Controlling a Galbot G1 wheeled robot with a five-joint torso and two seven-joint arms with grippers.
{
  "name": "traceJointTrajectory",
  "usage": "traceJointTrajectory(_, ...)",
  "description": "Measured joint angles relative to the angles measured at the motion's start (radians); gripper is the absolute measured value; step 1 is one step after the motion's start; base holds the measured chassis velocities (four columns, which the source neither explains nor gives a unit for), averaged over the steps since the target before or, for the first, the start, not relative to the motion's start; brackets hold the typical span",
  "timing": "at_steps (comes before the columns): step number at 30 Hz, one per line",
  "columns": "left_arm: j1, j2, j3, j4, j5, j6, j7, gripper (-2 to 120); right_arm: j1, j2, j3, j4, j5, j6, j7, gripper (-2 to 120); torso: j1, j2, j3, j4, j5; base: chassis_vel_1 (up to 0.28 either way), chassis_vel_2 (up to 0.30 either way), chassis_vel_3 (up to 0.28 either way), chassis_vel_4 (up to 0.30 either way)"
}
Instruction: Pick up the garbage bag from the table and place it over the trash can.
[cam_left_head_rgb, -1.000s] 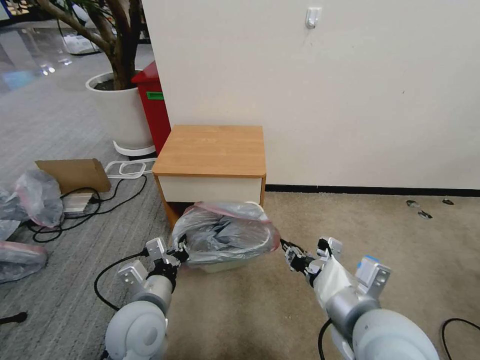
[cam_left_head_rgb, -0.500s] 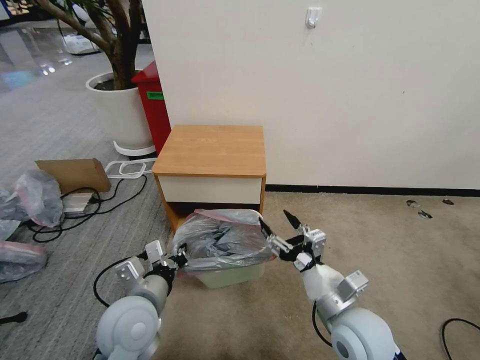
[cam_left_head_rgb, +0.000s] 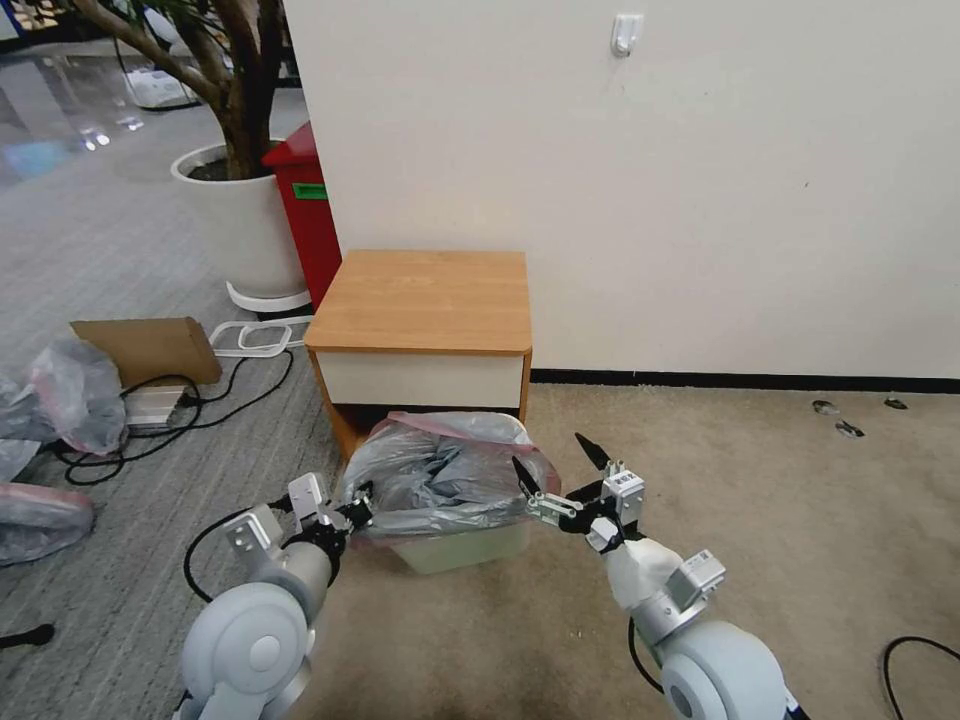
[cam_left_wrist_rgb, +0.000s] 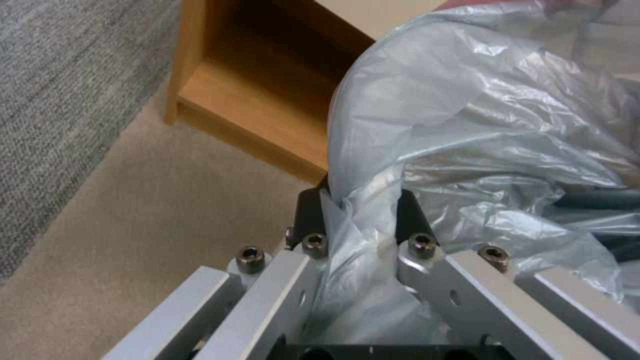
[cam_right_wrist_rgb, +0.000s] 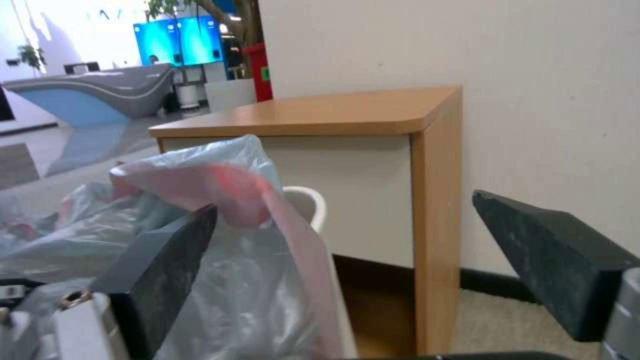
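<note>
Right gripper (cam_left_head_rgb: 555, 478) has just let go of the bag (cam_left_head_rgb: 440, 475) and sits spread wide beside it. Left gripper (cam_left_head_rgb: 352, 512) still pinches the other edge, so the bag's draped over the can (cam_left_head_rgb: 462, 548) but looks only half seated.

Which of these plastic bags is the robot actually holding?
The grey garbage bag draped over the trash can, pinched by the left gripper; the bundles lie untouched.

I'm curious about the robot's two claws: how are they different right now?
The left gripper is shut on the garbage bag, with plastic bunched between its fingers; the right gripper is open and holds nothing. The left one is at the bag's left side, the right one at its right side, one finger against the plastic. Both are low, beside the trash can.
</note>
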Motion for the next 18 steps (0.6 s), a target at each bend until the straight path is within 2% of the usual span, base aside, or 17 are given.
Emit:
traceJointTrajectory(4, 0.004, -0.006, 0.002, -0.009, 0.000, 0.003, 0.003, 5, 0.013, -0.003, -0.002, -0.005, -0.025, -0.008, 0.007, 92, 0.000, 0.000, 0.000, 0.0000, 0.0001, 0.000, 0.000, 0.000, 0.000)
traceJointTrajectory(6, 0.008, -0.009, 0.003, -0.016, 0.002, 0.007, 0.004, 5, 0.016, -0.006, -0.003, -0.006, -0.027, -0.004, 0.009, 82, 0.000, 0.000, 0.000, 0.0000, 0.0001, 0.000, 0.000, 0.000, 0.000)
traceJointTrajectory(7, 0.008, -0.009, 0.003, -0.016, 0.002, 0.007, 0.004, 5, 0.016, -0.006, -0.003, -0.006, -0.027, -0.004, 0.009, 82, 0.000, 0.000, 0.000, 0.0000, 0.0001, 0.000, 0.000, 0.000, 0.000)
traceJointTrajectory(10, 0.013, -0.012, 0.008, -0.023, 0.003, 0.014, 0.005, 5, 0.019, -0.010, -0.003, -0.004, -0.024, 0.007, 0.008, 67, 0.000, 0.000, 0.000, 0.0000, 0.0000, 0.000, 0.000, 0.000, 0.000)
traceJointTrajectory(12, 0.014, -0.012, 0.010, -0.025, 0.004, 0.015, 0.005, 5, 0.021, -0.012, -0.003, -0.005, -0.024, 0.010, 0.007, 63, 0.000, 0.000, 0.000, 0.0000, 0.0000, 0.000, 0.000, 0.000, 0.000)
traceJointTrajectory(14, 0.014, -0.013, 0.018, -0.028, 0.007, 0.017, 0.006, 5, 0.025, -0.015, -0.006, -0.014, -0.021, 0.026, 0.000, 51, 0.000, 0.000, 0.000, 0.0000, 0.0000, 0.000, 0.000, 0.000, 0.000)
traceJointTrajectory(15, 0.014, -0.013, 0.018, -0.028, 0.007, 0.017, 0.006, 5, 0.025, -0.015, -0.006, -0.014, -0.021, 0.026, 0.000, 51, 0.000, 0.000, 0.000, 0.0000, 0.0000, 0.000, 0.000, 0.000, 0.000)
traceJointTrajectory(18, 0.014, -0.013, 0.024, -0.029, 0.009, 0.018, 0.006, 5, 0.025, -0.015, -0.006, -0.013, -0.003, 0.031, -0.010, 37, 0.000, 0.000, 0.000, 0.0000, 0.0001, 0.000, 0.000, 0.000, 0.000)
